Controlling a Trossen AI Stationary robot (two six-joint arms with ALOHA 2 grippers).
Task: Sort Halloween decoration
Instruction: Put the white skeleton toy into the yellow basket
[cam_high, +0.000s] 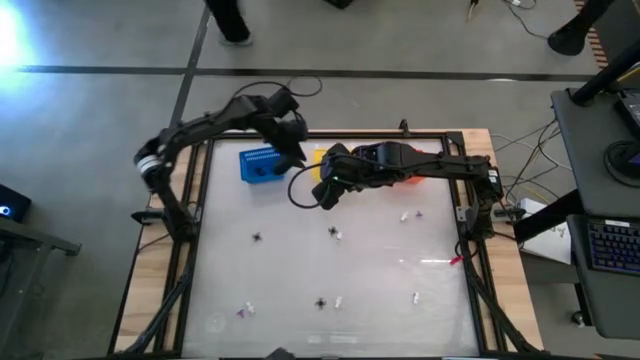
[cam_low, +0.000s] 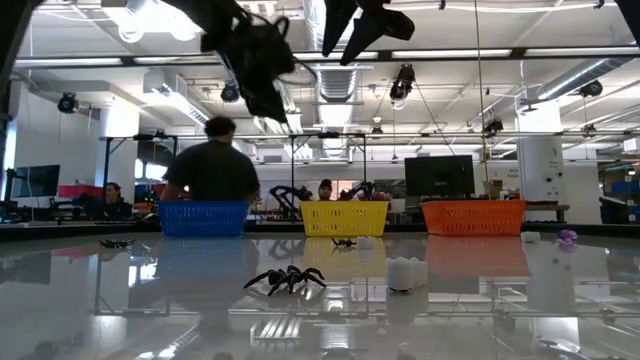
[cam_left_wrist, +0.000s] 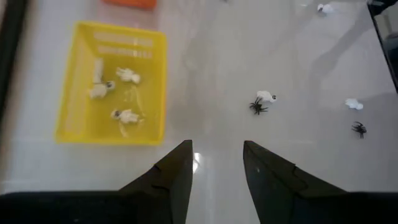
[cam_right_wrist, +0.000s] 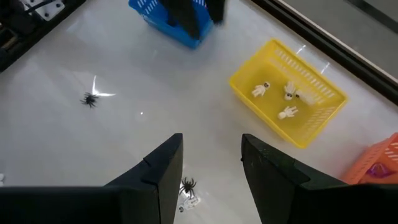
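The Halloween decoration lies scattered on the table: black spiders, whitish pieces and purple pieces. A spider and a whitish piece lie closest in the low view. Four whitish pieces lie in the yellow basket, and a purple piece in the orange basket. My left gripper hangs open above the blue basket's right side, holding nothing. My right gripper hangs open and empty just in front of the yellow basket.
The blue, yellow and orange baskets stand in a row along the table's far edge. A black frame rims the table. People show in the room behind the table. Open tabletop lies between the scattered pieces.
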